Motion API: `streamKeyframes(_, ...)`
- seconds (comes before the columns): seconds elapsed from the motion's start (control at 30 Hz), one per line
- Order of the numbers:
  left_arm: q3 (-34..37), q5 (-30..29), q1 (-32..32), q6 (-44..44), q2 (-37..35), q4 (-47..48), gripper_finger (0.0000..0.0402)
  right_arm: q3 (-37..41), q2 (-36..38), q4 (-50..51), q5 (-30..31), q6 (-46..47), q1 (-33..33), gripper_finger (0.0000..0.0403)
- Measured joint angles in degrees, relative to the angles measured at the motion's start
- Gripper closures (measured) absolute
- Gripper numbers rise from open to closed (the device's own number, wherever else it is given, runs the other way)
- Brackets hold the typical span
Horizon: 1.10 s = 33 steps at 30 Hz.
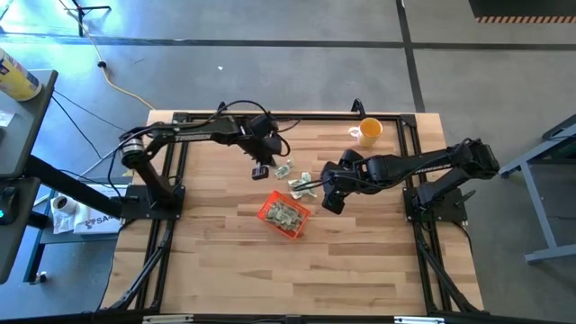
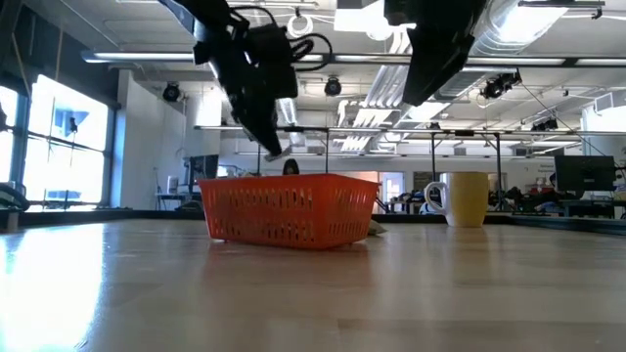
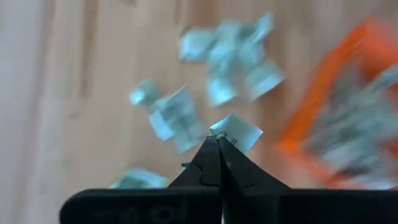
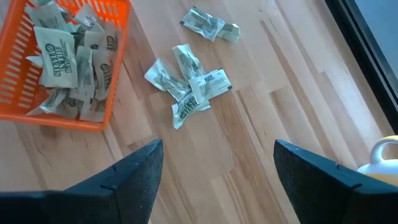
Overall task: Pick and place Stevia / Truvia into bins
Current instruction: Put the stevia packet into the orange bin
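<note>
Several pale green and white Stevia sachets lie loose on the wooden table (image 1: 301,183) (image 4: 189,84), and more fill the orange bin (image 1: 284,216) (image 4: 62,62) (image 2: 289,210). My left gripper (image 1: 262,170) (image 3: 219,138) hangs above the table just left of the loose sachets, shut on one sachet (image 3: 237,130). My right gripper (image 1: 319,188) (image 4: 217,165) hovers open above the table right of the loose sachets, with nothing between its fingers. My left gripper pinches one sachet by a corner (image 3: 221,132) between its two fingertips. The fingers slant down from above. The sachet sticks out beyond the tips, lifted clear of the table.
A yellow cup (image 1: 369,131) (image 2: 468,198) stands at the table's far right. The bin sits near the table's middle, between the two arms and nearer the front. Bare wood lies in front of the bin and to its left.
</note>
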State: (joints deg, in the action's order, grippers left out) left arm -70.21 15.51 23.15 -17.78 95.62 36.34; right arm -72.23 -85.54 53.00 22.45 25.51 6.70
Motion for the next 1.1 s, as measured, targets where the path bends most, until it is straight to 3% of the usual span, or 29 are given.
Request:
streamKeyframes(0.13,0.03,5.83,-5.49,6.47,-0.27,2.37,0.0372,0.00,0.00,0.82,-0.30,-0.06,0.02,0.0108)
streamKeyframes(0.27,0.03,10.13,-16.83,8.80,-0.31,-0.44,0.0381,0.00,0.00,0.79,-1.02,-0.70,0.07,0.0108)
streamKeyframes(0.43,1.39,-1.70,-27.21,11.02,1.72,-9.25,0.0359,0.00,0.00,-0.94,-3.30,-4.27,0.06,0.0108)
streamKeyframes(0.57,1.63,-7.23,-28.58,16.00,3.93,-6.99,0.0274,-0.02,-0.17,-4.99,-9.26,-7.49,-0.89,0.0108)
streamKeyframes(0.7,1.61,-10.12,-28.41,19.87,3.05,-2.97,0.0192,-0.04,-3.08,-5.01,-9.38,-12.47,-1.62,0.0108)
streamKeyframes(0.8,1.33,-12.20,-28.49,22.90,-0.17,0.44,0.0155,-0.04,-7.18,-6.63,-9.16,-18.45,-1.60,0.0108)
streamKeyframes(0.93,1.28,-16.18,-29.31,27.69,-5.08,5.98,0.0139,-0.19,-13.48,-13.41,-9.22,-23.99,-1.60,0.0108)
streamKeyframes(1.1,2.92,-27.63,-30.79,30.61,-12.12,14.47,0.0158,-0.08,-18.71,-18.22,-6.89,-20.79,-2.63,0.0108)
